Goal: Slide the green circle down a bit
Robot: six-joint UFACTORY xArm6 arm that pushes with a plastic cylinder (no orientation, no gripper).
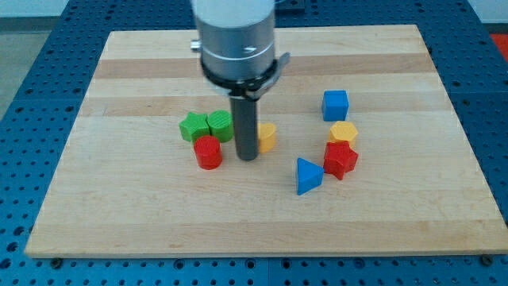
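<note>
The green circle (220, 125) sits left of the board's middle, touching a green star-shaped block (193, 127) on its left. A red cylinder (209, 152) lies just below the two green blocks. My tip (248, 157) rests on the board just right of the green circle and the red cylinder. The rod hides part of a yellow block (267, 137) right behind it.
At the right are a blue cube (336, 105), a yellow block (343, 133), a red star-shaped block (340, 160) and a blue triangle (308, 175). The wooden board (119, 206) lies on a blue perforated table.
</note>
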